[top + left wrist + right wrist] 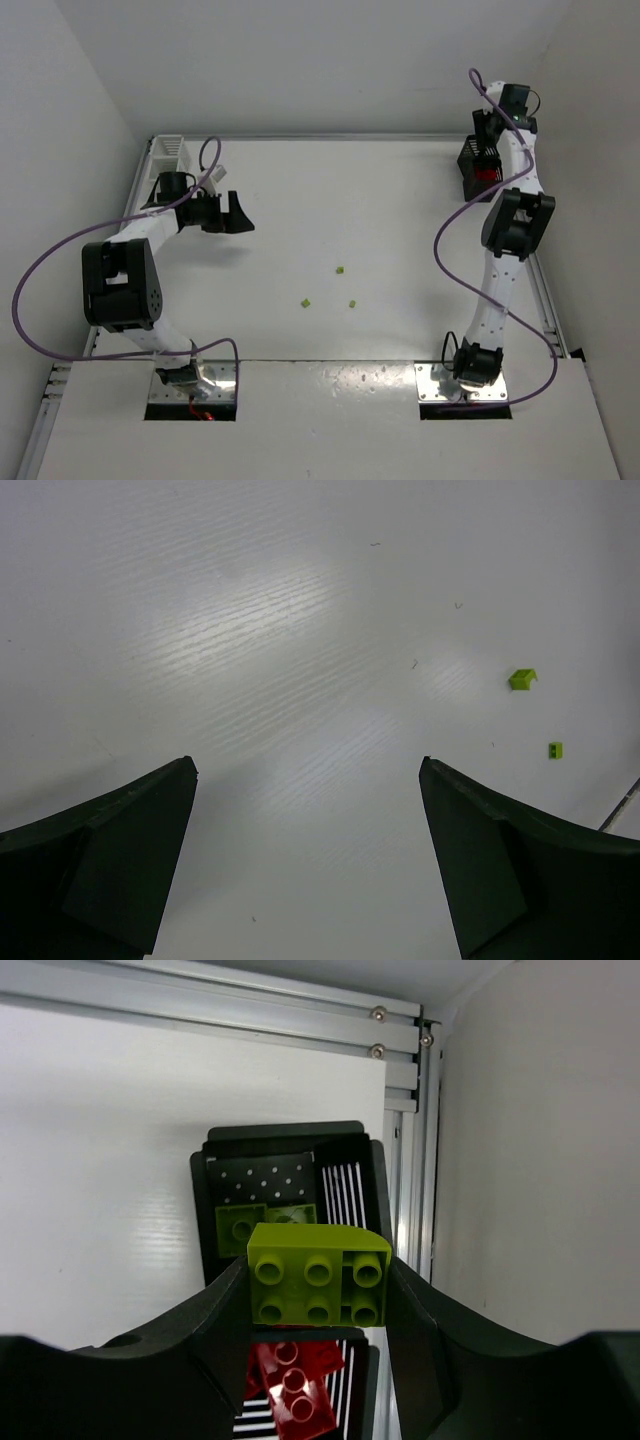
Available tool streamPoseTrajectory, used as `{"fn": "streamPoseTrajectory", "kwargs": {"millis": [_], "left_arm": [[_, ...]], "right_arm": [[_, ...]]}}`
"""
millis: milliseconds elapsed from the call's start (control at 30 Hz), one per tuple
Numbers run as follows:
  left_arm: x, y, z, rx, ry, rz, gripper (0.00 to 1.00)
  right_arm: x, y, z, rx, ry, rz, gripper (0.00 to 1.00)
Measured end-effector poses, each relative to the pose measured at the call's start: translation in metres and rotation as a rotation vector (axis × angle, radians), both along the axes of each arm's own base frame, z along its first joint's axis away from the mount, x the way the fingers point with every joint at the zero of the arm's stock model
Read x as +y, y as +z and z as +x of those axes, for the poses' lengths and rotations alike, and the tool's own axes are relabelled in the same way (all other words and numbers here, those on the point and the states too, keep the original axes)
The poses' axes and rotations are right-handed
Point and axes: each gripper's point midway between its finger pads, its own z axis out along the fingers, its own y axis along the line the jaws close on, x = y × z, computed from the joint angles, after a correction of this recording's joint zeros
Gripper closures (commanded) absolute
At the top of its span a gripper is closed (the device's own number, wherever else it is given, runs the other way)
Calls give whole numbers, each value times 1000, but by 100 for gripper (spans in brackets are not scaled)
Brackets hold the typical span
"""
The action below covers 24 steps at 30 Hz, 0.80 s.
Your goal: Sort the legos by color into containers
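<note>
My right gripper (pixel 318 1285) is shut on a lime yellow-green lego (pixel 318 1275) and holds it above a black bin (pixel 215 1175), which stands at the far right of the table (pixel 484 160). Lime legos lie in that bin, and red legos in another black bin next to it. My left gripper (pixel 308 765) is open and empty over bare table, near the white bin (pixel 166 155) at the far left. Three small lime legos lie mid-table (pixel 341 269), (pixel 306 302), (pixel 353 304); two show in the left wrist view (pixel 522 679), (pixel 555 749).
An aluminium rail (pixel 250 1010) runs along the far edge, and a white wall (pixel 540 1160) stands close to the right of the black bins. Purple cables (pixel 40 270) loop off both arms.
</note>
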Motion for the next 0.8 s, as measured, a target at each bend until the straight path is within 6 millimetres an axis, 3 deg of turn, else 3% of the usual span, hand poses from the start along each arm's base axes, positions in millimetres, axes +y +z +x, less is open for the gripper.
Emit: {"fn": "streamPoseTrajectory", "kwargs": {"millis": [100, 133, 167, 233, 400, 600, 667, 733, 800], "left_arm": [[0, 0, 0, 1, 0, 0, 0], [0, 0, 0, 0, 0, 0, 0], [0, 0, 0, 1, 0, 0, 0], [0, -1, 0, 4, 0, 0, 0], [0, -3, 0, 8, 1, -1, 0], [0, -8, 0, 28, 9, -4, 0], [0, -8, 1, 24, 10, -1, 0], [0, -7, 2, 17, 10, 4, 0], [-1, -7, 2, 10, 11, 12, 0]], "right_arm": [[-3, -1, 5, -13, -8, -5, 67], [-3, -2, 5, -15, -10, -7, 61], [-4, 0, 7, -23, -13, -11, 48], [-6, 3, 9, -34, -22, -16, 40], [-4, 5, 11, -48, -24, 2, 37], [20, 0, 7, -33, 55, 101, 38], [36, -1, -13, -13, 97, 134, 38], [58, 6, -54, 0, 157, 139, 38], [88, 33, -88, -14, 245, 133, 44]]}}
